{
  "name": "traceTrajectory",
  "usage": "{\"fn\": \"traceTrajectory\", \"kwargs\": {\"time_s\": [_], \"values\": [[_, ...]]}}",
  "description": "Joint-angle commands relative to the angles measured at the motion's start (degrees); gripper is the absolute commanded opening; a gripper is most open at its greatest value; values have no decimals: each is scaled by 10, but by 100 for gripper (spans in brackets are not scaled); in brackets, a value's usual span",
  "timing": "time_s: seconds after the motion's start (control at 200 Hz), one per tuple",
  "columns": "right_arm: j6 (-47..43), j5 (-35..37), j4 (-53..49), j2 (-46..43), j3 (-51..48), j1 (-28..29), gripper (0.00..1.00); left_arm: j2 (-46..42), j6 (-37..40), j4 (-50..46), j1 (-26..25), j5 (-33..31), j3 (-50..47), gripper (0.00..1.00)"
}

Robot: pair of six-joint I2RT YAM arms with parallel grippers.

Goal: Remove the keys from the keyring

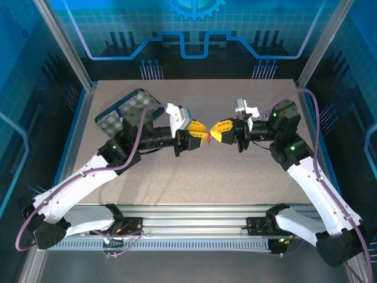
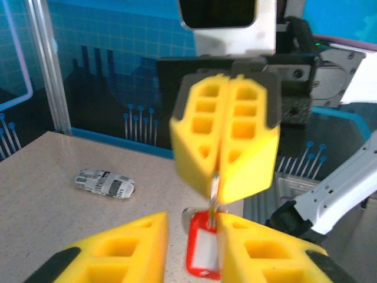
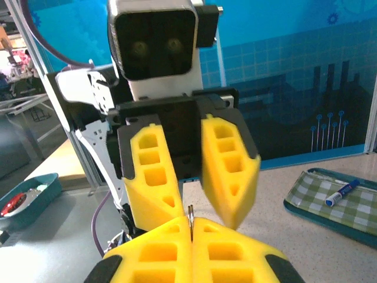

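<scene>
At the far left of the counter [image 1: 194, 177] lies a blue-rimmed tray [image 1: 121, 112] with a green checked lining. The right wrist view shows a white pen with a blue cap [image 3: 341, 191] in it. That view also shows a blue bin [image 3: 35, 191] beside the counter holding something red, too blurred to name. A grey-and-black patterned cylinder [image 2: 106, 183] lies on its side on the counter.

The left gripper [image 1: 202, 131] is raised over the middle of the counter. Its yellow fingers [image 2: 123, 247] are released and stand apart. The keyring [image 2: 203, 253] sits in the gap between them, just beside one finger and clear of the other. It is a small bright red oblong tag with a pale window in its face, on a thin grey metal ring. Its long axis runs across the line between the two grippers, ring end toward the right gripper.

From the ring a thin silver key [image 2: 213, 188], seen edge-on as a narrow strip, runs up into the right gripper [image 1: 217, 132]. That gripper's fingers [image 2: 247, 147] are clenched flat together on the key, with only a sliver of metal showing at the seam. The two grippers face each other tip to tip, very near.
</scene>
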Motion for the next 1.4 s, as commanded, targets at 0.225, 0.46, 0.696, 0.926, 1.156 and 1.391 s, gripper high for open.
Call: {"fn": "traceTrajectory", "kwargs": {"time_s": [0.225,0.46,0.696,0.926,1.156,1.391], "values": [[86,-3,80,7,12,10,0,-17,-180,204,69,121,-63,40],[107,1,97,13,14,15,0,10,-242,317,68,167,-85,45],[116,4,106,14,16,19,0,33,-252,328,63,186,-71,46],[122,6,112,16,17,19,0,40,-241,320,53,180,-64,43],[123,4,115,18,17,22,0,50,-232,315,46,179,-51,42],[121,2,113,19,16,25,0,55,-230,316,44,179,-47,30]]}}
